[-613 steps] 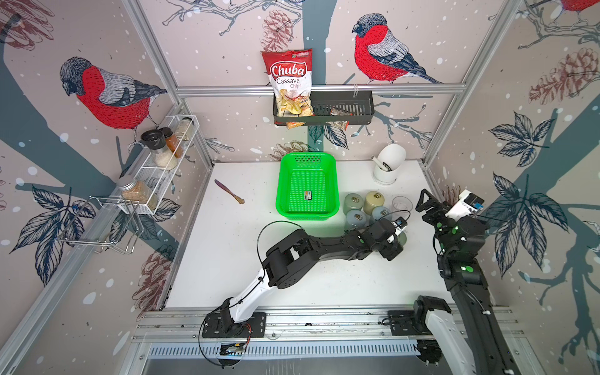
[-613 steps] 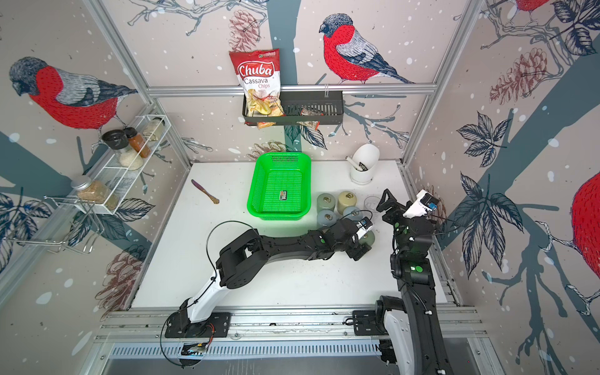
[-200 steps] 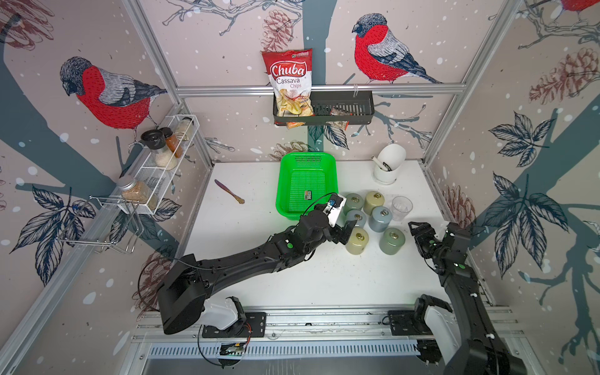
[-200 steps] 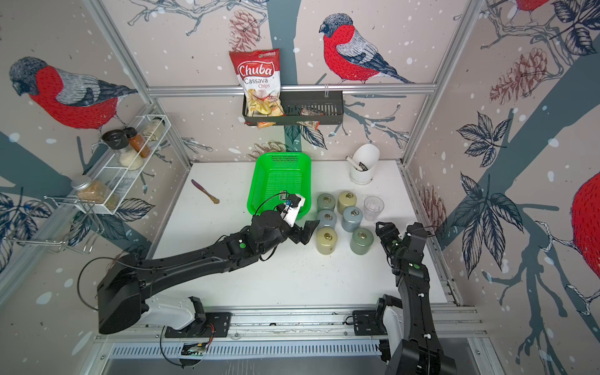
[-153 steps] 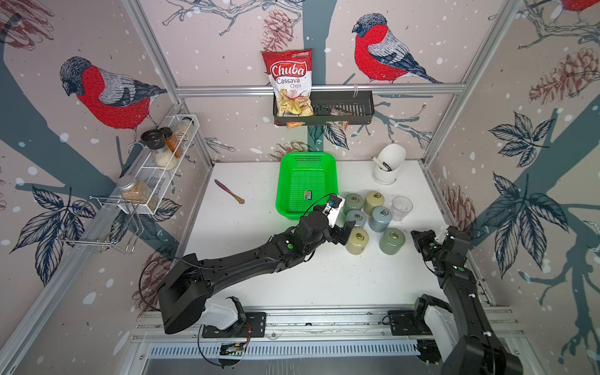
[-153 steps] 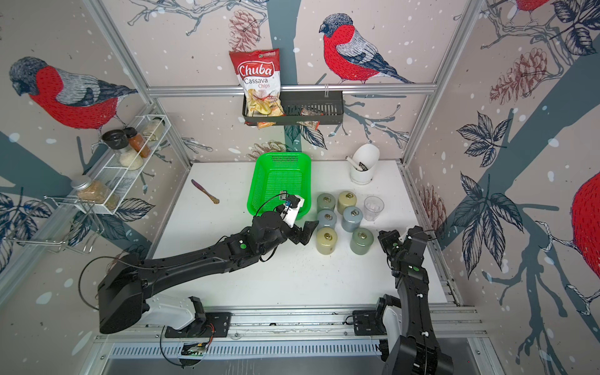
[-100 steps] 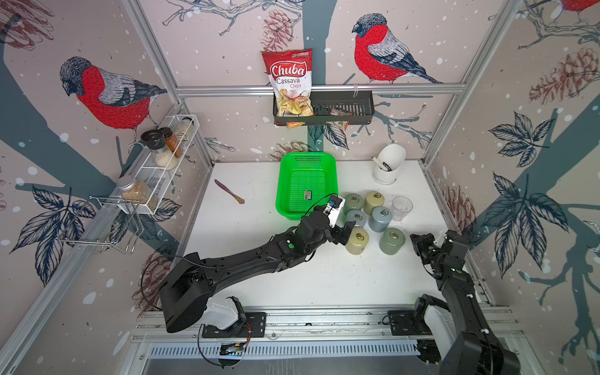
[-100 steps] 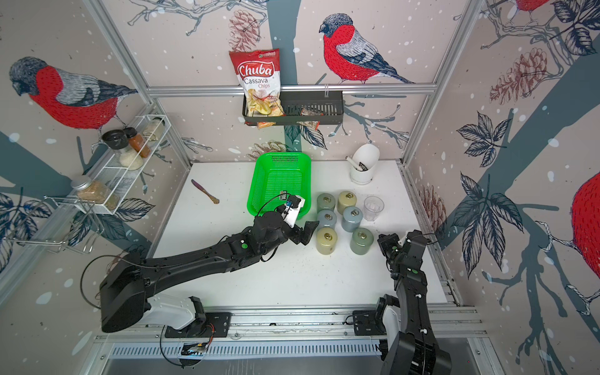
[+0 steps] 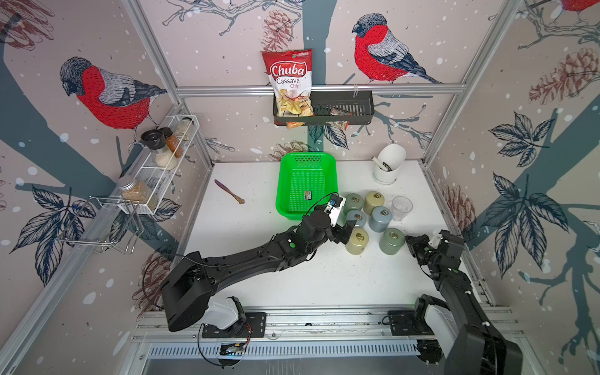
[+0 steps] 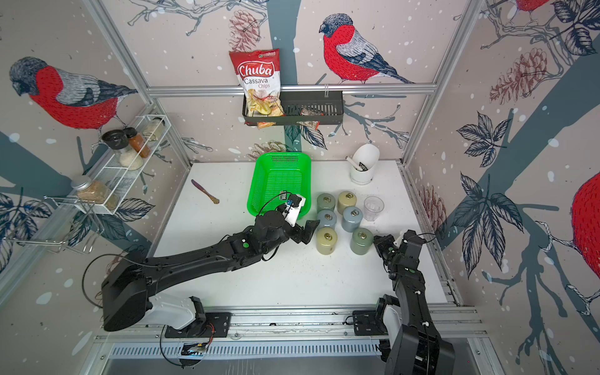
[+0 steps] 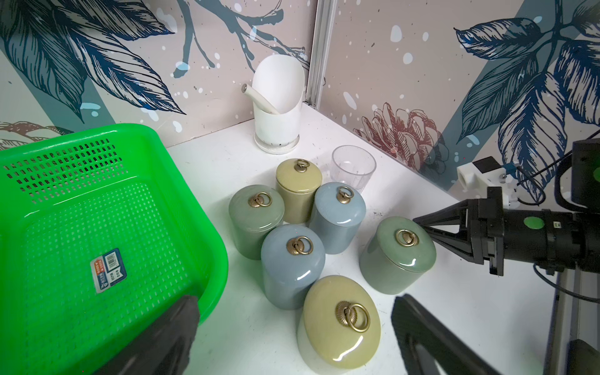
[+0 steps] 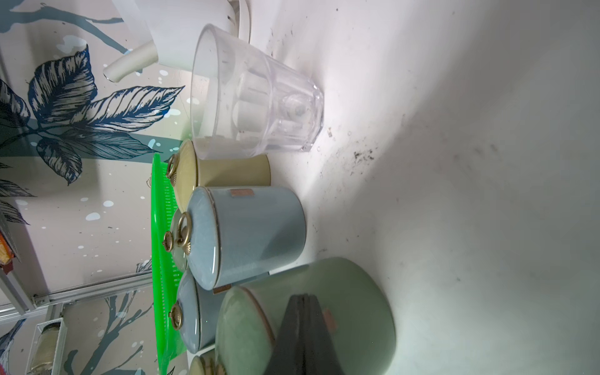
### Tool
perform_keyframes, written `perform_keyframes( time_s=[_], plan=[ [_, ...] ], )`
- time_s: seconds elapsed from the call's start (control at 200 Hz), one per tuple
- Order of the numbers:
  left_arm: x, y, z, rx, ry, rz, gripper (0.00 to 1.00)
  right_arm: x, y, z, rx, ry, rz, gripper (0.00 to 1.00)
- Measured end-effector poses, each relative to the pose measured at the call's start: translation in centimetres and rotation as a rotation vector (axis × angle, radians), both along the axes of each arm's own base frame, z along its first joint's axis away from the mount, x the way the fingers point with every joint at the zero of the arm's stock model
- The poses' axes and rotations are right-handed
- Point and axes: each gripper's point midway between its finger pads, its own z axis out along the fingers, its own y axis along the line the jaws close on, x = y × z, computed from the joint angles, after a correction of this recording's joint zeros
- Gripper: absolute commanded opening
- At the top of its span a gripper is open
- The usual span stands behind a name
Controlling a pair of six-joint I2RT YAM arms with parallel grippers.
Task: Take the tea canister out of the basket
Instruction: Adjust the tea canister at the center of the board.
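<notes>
**Green basket (image 9: 306, 158) holds only its barcode sticker (image 9: 308, 194); six tea canisters stand upright on the white table (image 9: 324, 279), just beside it.**

The yellow canister (image 9: 357, 242) is nearest the left gripper (image 9: 347, 231), whose fingers are spread wide and grip nothing. The right gripper (image 11: 417, 222) is fully closed and empty, with its tips at the green canister (image 9: 392, 241); contact cannot be told. The sticker print is too small to read. The red bag (image 9: 290, 82) in the black wall rack (image 9: 354, 112) reads "Chuba Cassava Chips". There are dark specks by the clear glass (image 12: 256, 94). The walls show bullfinches and pine cones.
</notes>
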Motion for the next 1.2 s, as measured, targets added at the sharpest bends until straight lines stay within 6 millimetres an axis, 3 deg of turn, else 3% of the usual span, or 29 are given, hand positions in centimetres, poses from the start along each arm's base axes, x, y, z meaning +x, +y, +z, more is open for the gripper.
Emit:
perform_keyframes(
  time_s=[0.946,1.071,1.201],
  plan=[
    [0.6,0.3,-0.2,0.012,0.007,0.03,0.97,0.2,4.2,-0.4,-0.004,-0.02,0.11,0.0],
    [1.5,1.9,0.4,-0.022,0.01,0.069,0.97,0.9,3.6,0.8,-0.01,-0.047,0.096,0.02],
    [2.5,4.1,1.9,-0.066,-0.009,0.116,0.97,1.7,0.7,2.1,-0.034,-0.085,0.009,0.02]
  ],
)
